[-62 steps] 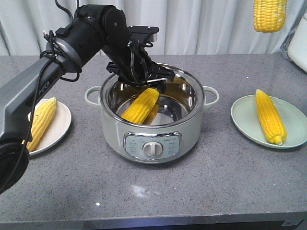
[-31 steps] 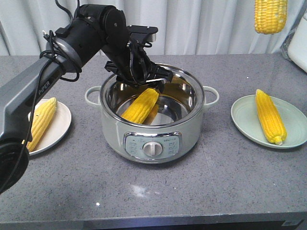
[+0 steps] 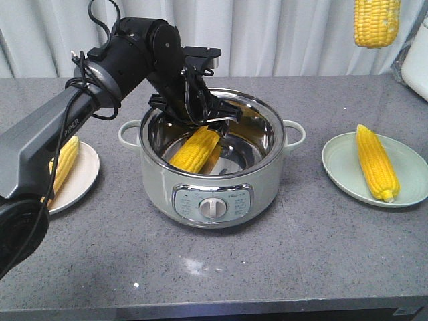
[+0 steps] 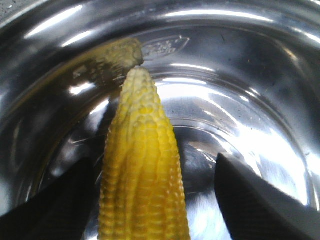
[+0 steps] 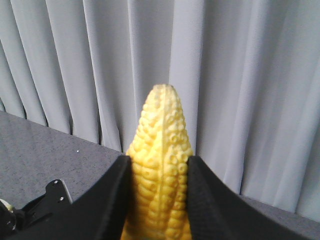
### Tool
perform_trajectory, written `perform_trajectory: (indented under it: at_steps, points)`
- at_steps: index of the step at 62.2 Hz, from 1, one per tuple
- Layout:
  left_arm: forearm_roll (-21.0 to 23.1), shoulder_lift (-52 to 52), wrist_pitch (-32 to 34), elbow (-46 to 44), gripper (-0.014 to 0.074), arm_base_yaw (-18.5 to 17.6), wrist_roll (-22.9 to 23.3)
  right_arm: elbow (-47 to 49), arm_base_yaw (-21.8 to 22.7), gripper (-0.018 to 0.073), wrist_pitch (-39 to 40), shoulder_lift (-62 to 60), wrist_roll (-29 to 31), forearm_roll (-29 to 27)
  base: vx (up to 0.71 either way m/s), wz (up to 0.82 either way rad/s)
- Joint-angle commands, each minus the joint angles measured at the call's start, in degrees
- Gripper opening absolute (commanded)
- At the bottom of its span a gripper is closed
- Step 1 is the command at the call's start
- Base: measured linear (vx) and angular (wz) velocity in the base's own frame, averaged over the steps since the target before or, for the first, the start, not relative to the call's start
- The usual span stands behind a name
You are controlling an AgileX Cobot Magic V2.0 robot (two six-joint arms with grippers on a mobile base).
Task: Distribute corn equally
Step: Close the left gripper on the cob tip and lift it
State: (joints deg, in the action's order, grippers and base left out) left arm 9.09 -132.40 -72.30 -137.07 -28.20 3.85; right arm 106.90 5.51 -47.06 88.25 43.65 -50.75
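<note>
Spread wide, the left end effector straddles the pot cob; the right end effector, mostly unseen, clamps a raised cob; a green-plate cob and half-hidden white-plate cob lie aside.

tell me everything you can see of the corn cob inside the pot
The cob in the pot is bright yellow and husked, with tight rows of kernels narrowing to a blunt point. It lies at a slant inside the shiny steel pot, its thick end toward the front-left wall and its tip toward the back. The open left gripper has a finger on each side of the narrow end; contact cannot be told.
</note>
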Motion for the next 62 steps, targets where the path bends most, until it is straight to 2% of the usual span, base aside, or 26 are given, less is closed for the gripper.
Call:
perform_trajectory:
  at_steps: [1,23,45,51,62]
  points:
    - [1.2,3.5,0.5,-1.4,0.0496,-0.3,0.7,1.8,0.3,-0.0006,3.1,-1.7,0.1,-2.1,0.0,0.0]
    - [2.1,3.1,0.5,-1.4,0.0494,-0.3,0.7,1.8,0.3,-0.0006,3.2,-1.7,0.1,-2.1,0.0,0.0]
    - [2.1,2.1,0.5,-1.4,0.0418,-0.3,0.7,1.8,0.3,-0.0006,3.2,-1.7,0.1,-2.1,0.0,0.0]
    - [1.5,2.1,0.5,-1.4,0.0355,-0.3,0.7,1.8,0.3,-0.0006,3.3,-1.7,0.1,-1.9,0.0,0.0]
    - [0.5,2.1,0.5,-1.4,0.0113,-0.3,0.5,1.8,0.3,-0.0006,3.2,-1.7,0.1,-1.3,0.0,0.0]
